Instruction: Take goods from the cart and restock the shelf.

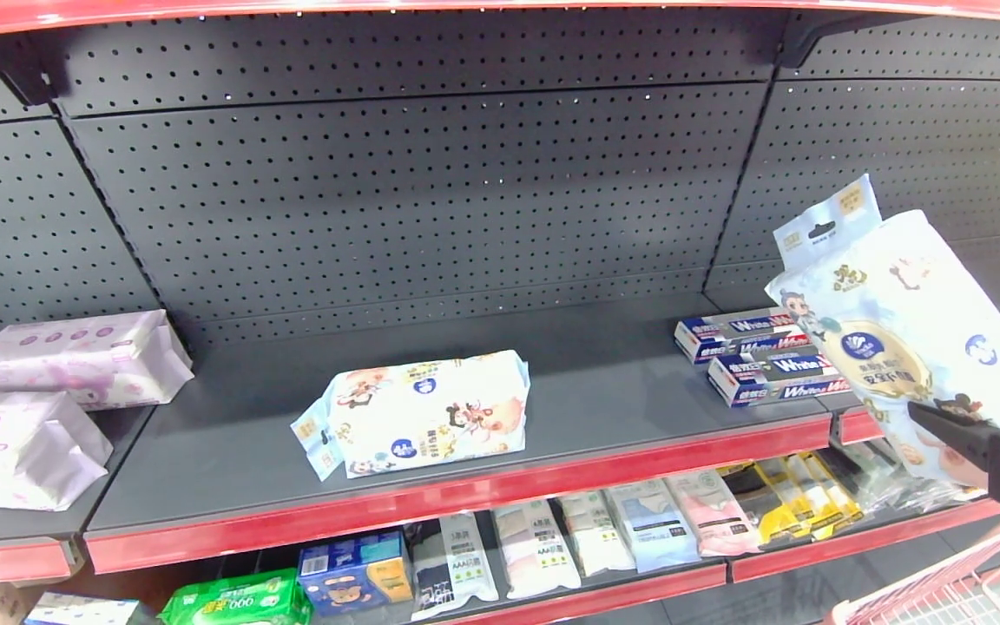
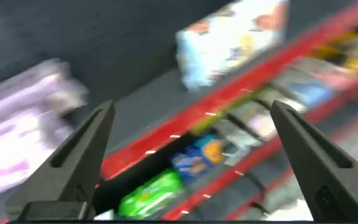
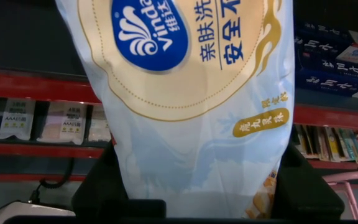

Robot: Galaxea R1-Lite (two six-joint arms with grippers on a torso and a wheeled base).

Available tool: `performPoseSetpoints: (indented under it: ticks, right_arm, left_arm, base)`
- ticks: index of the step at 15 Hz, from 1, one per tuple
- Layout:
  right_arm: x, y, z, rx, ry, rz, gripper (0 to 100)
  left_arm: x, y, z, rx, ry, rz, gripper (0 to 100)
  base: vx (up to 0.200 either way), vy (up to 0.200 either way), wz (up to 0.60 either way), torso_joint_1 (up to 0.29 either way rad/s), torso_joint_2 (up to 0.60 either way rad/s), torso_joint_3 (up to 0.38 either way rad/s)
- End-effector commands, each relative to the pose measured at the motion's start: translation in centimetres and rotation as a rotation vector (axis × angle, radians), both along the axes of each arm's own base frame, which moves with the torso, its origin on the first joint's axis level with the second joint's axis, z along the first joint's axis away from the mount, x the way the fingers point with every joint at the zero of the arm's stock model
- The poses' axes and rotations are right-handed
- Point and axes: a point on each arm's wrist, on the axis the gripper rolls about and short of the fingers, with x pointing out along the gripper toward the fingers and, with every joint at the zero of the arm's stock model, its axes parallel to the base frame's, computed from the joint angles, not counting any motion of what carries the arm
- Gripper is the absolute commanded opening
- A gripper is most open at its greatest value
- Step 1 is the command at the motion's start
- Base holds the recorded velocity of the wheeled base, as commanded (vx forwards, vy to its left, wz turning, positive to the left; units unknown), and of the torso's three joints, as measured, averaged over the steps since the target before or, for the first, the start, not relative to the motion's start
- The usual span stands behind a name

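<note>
My right gripper [image 1: 977, 434] is shut on a white cartoon-print tissue pack [image 1: 899, 330], held upright in the air in front of the shelf's right end; close up the pack [image 3: 191, 93] stands between my dark fingers [image 3: 104, 186]. A matching pack [image 1: 422, 415] lies flat on the dark shelf board [image 1: 231, 451], near its front edge. My left gripper [image 2: 191, 162] is open with nothing between its fingers, hanging before the red shelf edge [image 2: 229, 106] below the lying pack [image 2: 229, 40].
Purple tissue packs [image 1: 75, 356] lie at the shelf's left, blue toothpaste boxes [image 1: 760, 356] at its right. The lower shelf holds several small packs [image 1: 595, 529], a green wipes pack [image 1: 235, 601] and a blue box [image 1: 352, 569]. A pink cart rim [image 1: 969, 582] stands at bottom right.
</note>
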Motion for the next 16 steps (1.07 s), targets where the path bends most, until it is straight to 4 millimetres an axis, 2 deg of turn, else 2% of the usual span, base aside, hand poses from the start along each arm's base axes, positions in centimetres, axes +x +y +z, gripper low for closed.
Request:
performPoseSetpoints:
  ticks: [1,5,8,16]
  right_arm:
    - [0.5,0.0,-0.2,0.001,0.019,0.0,0]
    - [1.4,0.0,-0.3,0.0,0.013,0.0,0]
    - [2.3,0.0,-0.4,-0.003,0.002,0.001,0]
    - [2.6,-0.2,-0.4,-0.003,0.002,-0.01,0]
  left_arm:
    - [-0.3,0.0,-1.1,0.003,-0.046,0.109,100]
    - [-1.0,0.1,-2.0,0.003,-0.079,0.133,100]
    - [-0.9,-0.1,-2.2,0.001,-0.058,0.05,100]
    - [-0.8,-0.1,-2.7,0.002,-0.032,0.047,100]
  base:
    - [0.0,0.0,0.0,0.0,0.0,0.0]
    - [0.0,0.0,0.0,0.0,0.0,0.0]
    - [0.0,0.0,0.0,0.0,0.0,0.0]
    - [0.0,0.0,0.0,0.0,0.0,0.0]
